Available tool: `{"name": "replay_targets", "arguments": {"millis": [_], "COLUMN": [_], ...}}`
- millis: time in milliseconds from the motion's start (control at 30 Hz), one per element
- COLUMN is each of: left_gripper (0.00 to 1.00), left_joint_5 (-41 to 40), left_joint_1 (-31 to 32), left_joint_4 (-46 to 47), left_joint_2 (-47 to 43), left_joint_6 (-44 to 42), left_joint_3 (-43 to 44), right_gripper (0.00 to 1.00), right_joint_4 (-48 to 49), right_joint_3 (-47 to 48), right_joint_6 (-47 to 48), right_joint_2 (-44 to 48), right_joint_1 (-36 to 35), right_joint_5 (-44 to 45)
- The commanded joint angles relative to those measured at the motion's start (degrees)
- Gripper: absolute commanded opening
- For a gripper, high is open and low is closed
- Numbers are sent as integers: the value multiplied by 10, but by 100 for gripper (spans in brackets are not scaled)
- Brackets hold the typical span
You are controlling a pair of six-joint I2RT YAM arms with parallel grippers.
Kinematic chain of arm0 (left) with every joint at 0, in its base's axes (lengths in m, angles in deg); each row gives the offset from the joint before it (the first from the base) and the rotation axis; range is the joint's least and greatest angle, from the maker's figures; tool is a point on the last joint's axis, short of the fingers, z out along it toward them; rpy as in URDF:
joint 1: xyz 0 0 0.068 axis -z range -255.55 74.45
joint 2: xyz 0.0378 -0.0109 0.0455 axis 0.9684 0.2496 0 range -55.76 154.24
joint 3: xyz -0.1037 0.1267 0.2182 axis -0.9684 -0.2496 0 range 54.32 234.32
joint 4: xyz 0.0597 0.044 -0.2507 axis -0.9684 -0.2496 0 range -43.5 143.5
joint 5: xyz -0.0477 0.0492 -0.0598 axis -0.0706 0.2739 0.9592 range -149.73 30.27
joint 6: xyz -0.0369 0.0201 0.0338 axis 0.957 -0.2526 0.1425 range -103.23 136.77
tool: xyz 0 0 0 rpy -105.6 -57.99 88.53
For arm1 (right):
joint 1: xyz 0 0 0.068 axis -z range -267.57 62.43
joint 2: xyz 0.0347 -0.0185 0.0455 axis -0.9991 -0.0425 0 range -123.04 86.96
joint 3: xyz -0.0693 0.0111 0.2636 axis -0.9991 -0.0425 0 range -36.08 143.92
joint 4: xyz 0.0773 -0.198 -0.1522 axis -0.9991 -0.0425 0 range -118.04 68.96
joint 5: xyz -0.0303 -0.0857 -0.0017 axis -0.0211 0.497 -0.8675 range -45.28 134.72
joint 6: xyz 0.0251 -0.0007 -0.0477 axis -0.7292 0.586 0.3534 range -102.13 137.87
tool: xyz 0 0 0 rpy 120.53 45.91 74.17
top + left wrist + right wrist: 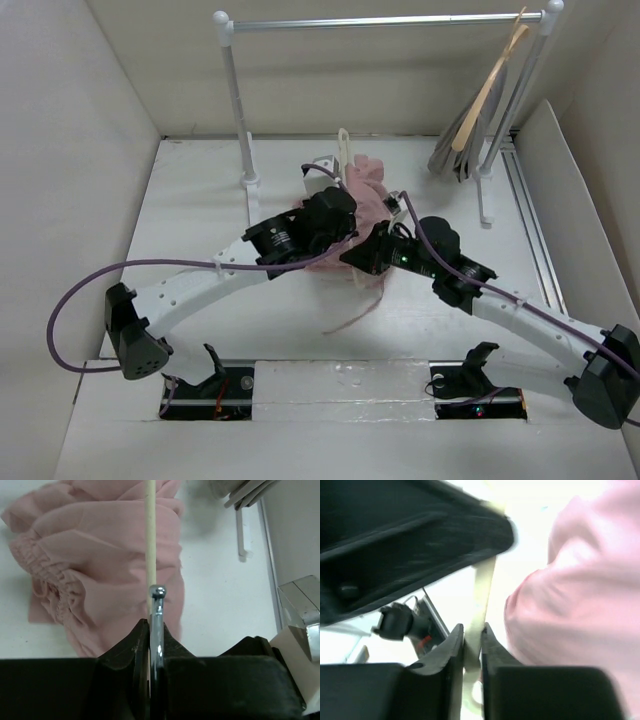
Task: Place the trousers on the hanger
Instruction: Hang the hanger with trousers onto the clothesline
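Observation:
The dusty-pink trousers [368, 190] hang bunched on the hanger over the table's middle, and a thin drawstring [350, 318] trails toward the near edge. The pale cream hanger [344, 150] stands among the folds. My left gripper [338, 225] is shut on the hanger's cream frame, by the metal hook [157, 592]. In the left wrist view the cream bar [150, 530] runs away over the trousers [100, 550]. My right gripper [362, 257] is shut on a cream arm of the hanger [482, 590], right beside the trousers [580, 605]. Both grippers [156, 626] [472, 629] sit close together.
A white clothes rack with a silver rail [380, 20] stands at the back, one post foot [250, 181] just left of the trousers. A tan wooden hanger with a grey garment [470, 130] hangs at its right end. White walls enclose the table; a metal track [535, 235] runs along the right.

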Motion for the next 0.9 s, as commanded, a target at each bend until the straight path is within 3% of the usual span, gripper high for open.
{"name": "replay_targets", "arguments": {"millis": [0, 33, 233, 433, 533, 633, 867], "left_gripper": [0, 0, 0, 2, 14, 55, 81], "left_joint_5": [18, 23, 40, 49, 55, 53, 69], "left_joint_1": [0, -5, -19, -19, -19, -19, -45], "left_joint_4": [83, 87, 106, 98, 96, 95, 100], "left_joint_2": [-45, -52, -62, -45, -40, -49, -87], "left_joint_6": [19, 20, 12, -13, -19, -26, -39], "left_joint_3": [18, 13, 31, 89, 103, 117, 125], "right_gripper": [6, 0, 0, 0, 0, 0, 0], "right_joint_4": [75, 80, 134, 125, 145, 141, 120], "right_joint_3": [11, 12, 32, 93, 94, 97, 154], "right_joint_6": [4, 0, -53, -66, -77, -95, -89], "right_joint_2": [13, 11, 11, -6, -4, 10, -7], "right_joint_1": [-21, -21, -21, -21, -21, -11, 47], "right_joint_5": [-17, -18, -9, -10, -8, 3, -22]}}
